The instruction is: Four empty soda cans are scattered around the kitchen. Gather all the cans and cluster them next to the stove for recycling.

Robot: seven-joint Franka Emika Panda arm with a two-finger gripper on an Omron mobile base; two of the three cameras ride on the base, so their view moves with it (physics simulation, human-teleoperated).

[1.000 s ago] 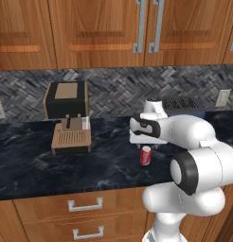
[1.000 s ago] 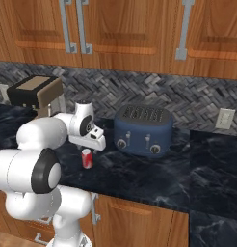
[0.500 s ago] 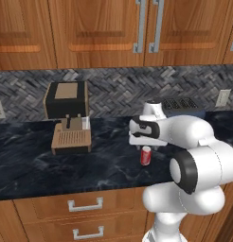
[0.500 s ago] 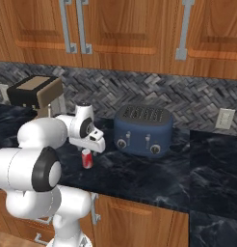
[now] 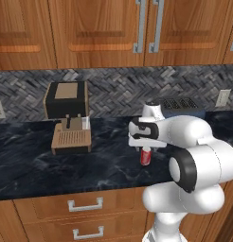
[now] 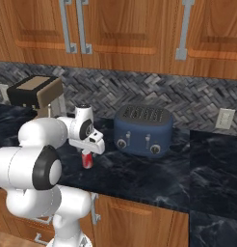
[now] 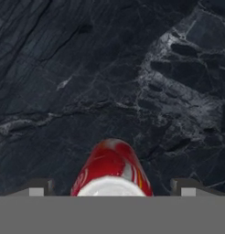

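Presently, one red soda can point(image 5: 146, 156) stands upright on the black marbled counter point(image 5: 38, 170), near its front edge, between the coffee machine point(image 5: 68, 116) and the blue toaster point(image 6: 143, 130). Directly above it hangs the gripper point(image 5: 146, 146), pointing down. From the hand view, the can point(image 7: 111, 170) sits between the two fingertips point(image 7: 37, 189), jaws spread wide and apart from its sides. No grip is made.
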